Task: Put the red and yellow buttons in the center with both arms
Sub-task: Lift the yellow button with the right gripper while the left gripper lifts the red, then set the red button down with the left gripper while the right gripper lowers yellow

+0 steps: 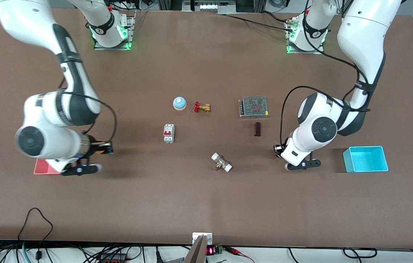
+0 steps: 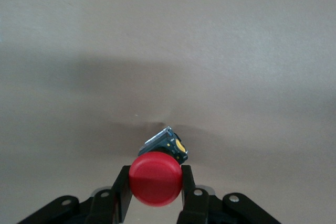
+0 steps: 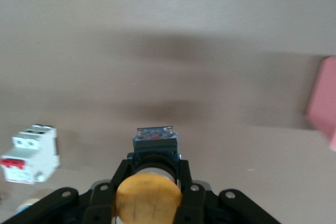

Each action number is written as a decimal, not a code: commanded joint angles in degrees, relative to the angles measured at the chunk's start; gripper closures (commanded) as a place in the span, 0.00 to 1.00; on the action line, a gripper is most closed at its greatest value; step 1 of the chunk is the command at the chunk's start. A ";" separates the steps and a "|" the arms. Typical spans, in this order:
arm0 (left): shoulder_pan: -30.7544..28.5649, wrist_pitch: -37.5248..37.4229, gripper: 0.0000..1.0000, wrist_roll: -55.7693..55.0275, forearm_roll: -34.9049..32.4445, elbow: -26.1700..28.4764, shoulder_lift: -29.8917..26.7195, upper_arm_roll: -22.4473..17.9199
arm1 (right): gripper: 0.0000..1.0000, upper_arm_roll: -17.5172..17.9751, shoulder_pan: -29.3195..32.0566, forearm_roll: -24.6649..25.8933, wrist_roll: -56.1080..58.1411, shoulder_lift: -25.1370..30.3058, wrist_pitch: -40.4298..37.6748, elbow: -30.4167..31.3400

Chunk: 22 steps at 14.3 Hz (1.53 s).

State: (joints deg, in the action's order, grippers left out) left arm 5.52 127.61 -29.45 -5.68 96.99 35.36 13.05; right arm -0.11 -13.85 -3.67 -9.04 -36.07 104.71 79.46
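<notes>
On the brown table [image 1: 206,204], the left gripper [image 2: 156,190] pinches the red button [image 2: 156,178] between its jaws, black body poking out past them, and the right gripper [image 3: 148,192] pinches the yellow button [image 3: 148,198] the same way, both buttons half hidden by fingers.

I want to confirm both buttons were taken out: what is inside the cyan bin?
The cyan bin shows only its bare floor. The red button sits in the left gripper, the yellow button in the right gripper.
</notes>
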 commanded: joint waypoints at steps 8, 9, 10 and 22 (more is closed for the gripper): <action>0.10 0.89 0.03 -2.45 -1.70 -1.18 -0.37 -0.74 | 0.91 -0.41 -8.03 -0.20 -15.47 -5.76 7.87 2.28; -0.33 0.63 0.00 -2.02 -1.70 -1.19 -1.68 -1.09 | 0.91 -0.41 -8.03 -0.20 -15.75 -6.03 8.49 2.72; -1.56 0.36 0.00 -1.58 -1.70 -1.10 -3.17 -1.09 | 0.91 -0.41 -8.12 -0.20 -15.75 -6.12 9.19 3.50; -9.74 -8.68 0.00 10.73 -1.00 -1.19 -15.75 -0.57 | 0.00 -0.15 -8.04 -0.47 -19.88 -3.41 12.89 6.15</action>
State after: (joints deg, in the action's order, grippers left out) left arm -3.06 120.79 -20.59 -5.74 94.61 21.70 11.89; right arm -0.28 -21.85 -3.69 -28.03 -43.09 117.89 84.49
